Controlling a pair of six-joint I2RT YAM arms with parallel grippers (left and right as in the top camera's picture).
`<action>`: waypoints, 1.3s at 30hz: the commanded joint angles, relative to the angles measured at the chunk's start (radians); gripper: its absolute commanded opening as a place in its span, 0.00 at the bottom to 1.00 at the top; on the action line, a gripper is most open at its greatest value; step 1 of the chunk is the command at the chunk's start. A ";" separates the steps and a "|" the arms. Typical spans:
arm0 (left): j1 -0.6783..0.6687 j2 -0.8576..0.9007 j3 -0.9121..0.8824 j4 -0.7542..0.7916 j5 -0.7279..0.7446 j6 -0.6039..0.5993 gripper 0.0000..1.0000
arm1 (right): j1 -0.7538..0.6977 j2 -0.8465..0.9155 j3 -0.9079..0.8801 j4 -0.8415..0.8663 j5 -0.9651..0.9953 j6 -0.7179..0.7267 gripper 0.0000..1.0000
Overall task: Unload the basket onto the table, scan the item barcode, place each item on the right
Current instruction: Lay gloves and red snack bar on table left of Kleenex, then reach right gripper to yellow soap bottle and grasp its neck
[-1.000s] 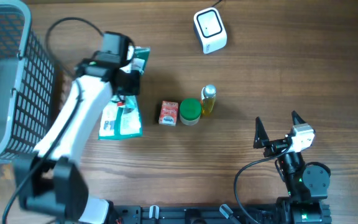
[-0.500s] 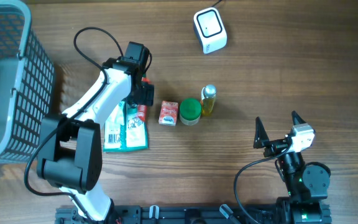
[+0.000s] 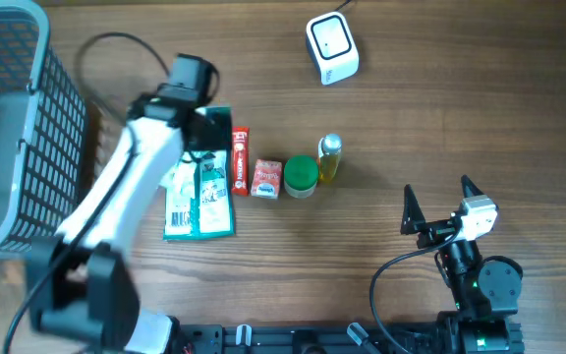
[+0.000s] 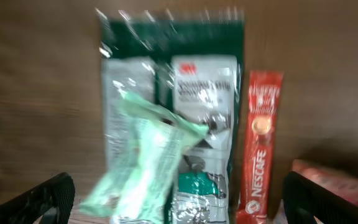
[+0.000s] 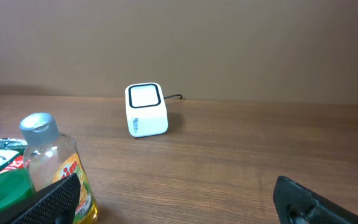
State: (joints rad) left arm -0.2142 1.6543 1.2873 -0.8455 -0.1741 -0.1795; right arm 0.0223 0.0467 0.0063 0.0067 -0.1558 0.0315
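One scanner [image 3: 332, 47], basket [image 3: 62, 118], bottle [image 3: 329, 160], jar [image 3: 300, 177], box [image 3: 266, 179], sachet [image 3: 240, 160]; perhaps two packets [image 3: 202, 202].

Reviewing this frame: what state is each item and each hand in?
left hand: open, empty, over the green packet.
right hand: open, empty, away from the items.
green packet: lying down, not held.
Nescafe stick: lying flat beside the packet.
red box: lying flat, not held.
green-lidded jar: upright, lid on.
yellow bottle: upright, capped.
scanner: standing, nothing held before it.

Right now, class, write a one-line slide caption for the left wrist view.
Left fingers open above a green packet beside a red Nescafe stick on the wooden table.
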 commanded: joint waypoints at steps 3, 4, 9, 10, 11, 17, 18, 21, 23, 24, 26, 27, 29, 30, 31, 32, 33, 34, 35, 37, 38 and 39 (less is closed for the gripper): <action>0.172 -0.163 0.007 0.027 0.002 -0.097 1.00 | -0.005 -0.002 -0.001 0.004 0.002 -0.003 1.00; 0.217 -0.167 0.007 0.032 0.002 -0.114 1.00 | -0.005 -0.002 -0.001 0.004 0.002 -0.003 1.00; 0.338 -0.162 0.007 0.042 0.002 -0.117 1.00 | -0.005 -0.002 -0.001 0.004 0.002 -0.003 1.00; 0.348 -0.162 0.007 0.041 0.002 -0.117 1.00 | -0.005 -0.002 -0.001 0.004 0.002 -0.003 1.00; 0.352 -0.162 0.007 0.042 0.002 -0.117 1.00 | -0.005 -0.002 -0.001 0.004 0.002 -0.003 1.00; 0.354 -0.162 0.007 0.042 0.002 -0.117 1.00 | -0.005 -0.002 -0.001 0.004 0.002 -0.003 1.00; 0.354 -0.162 0.007 0.042 0.002 -0.117 1.00 | -0.005 -0.002 -0.001 0.004 0.002 -0.003 1.00; 0.354 -0.162 0.007 0.042 0.002 -0.117 1.00 | -0.005 -0.002 -0.001 0.004 0.006 -0.006 1.00; 0.354 -0.162 0.007 0.042 0.002 -0.117 1.00 | -0.005 -0.002 -0.001 0.003 0.016 -0.006 1.00; 0.354 -0.162 0.007 0.042 0.002 -0.117 1.00 | -0.005 -0.002 -0.001 0.003 0.016 -0.005 1.00; 0.354 -0.162 0.007 0.042 0.002 -0.117 1.00 | -0.005 -0.002 -0.001 0.004 0.017 -0.005 1.00; 0.354 -0.162 0.007 0.042 0.002 -0.117 1.00 | -0.005 -0.002 -0.001 0.008 0.016 -0.004 1.00; 0.354 -0.162 0.007 0.042 0.002 -0.117 1.00 | -0.005 -0.002 -0.001 0.013 -0.038 0.035 1.00; 0.354 -0.162 0.007 0.042 0.002 -0.117 1.00 | -0.005 -0.002 -0.001 0.008 -0.041 0.055 1.00; 0.354 -0.162 0.007 0.042 0.002 -0.117 1.00 | -0.005 -0.002 -0.001 0.008 -0.041 0.078 1.00; 0.354 -0.162 0.007 0.042 0.002 -0.117 1.00 | -0.005 -0.002 -0.001 0.009 -0.054 0.114 1.00; 0.354 -0.162 0.007 0.042 0.002 -0.117 1.00 | -0.005 -0.002 0.000 0.009 -0.072 0.127 1.00; 0.354 -0.162 0.007 0.042 0.002 -0.117 1.00 | -0.005 -0.002 0.006 0.001 -0.101 0.134 1.00; 0.354 -0.162 0.007 0.042 0.002 -0.117 1.00 | -0.005 -0.002 0.016 -0.019 -0.122 0.142 1.00; 0.354 -0.162 0.007 0.042 0.002 -0.117 1.00 | -0.005 0.003 0.041 -0.059 -0.123 0.159 1.00; 0.354 -0.162 0.007 0.042 0.002 -0.117 1.00 | -0.005 0.010 0.063 -0.080 -0.123 0.159 1.00; 0.354 -0.162 0.007 0.042 0.002 -0.117 1.00 | -0.005 0.023 0.097 -0.111 -0.122 0.158 1.00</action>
State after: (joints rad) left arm 0.1341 1.4940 1.2884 -0.8066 -0.1707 -0.2768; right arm 0.0223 0.0483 0.0158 -0.0647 -0.2405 0.1543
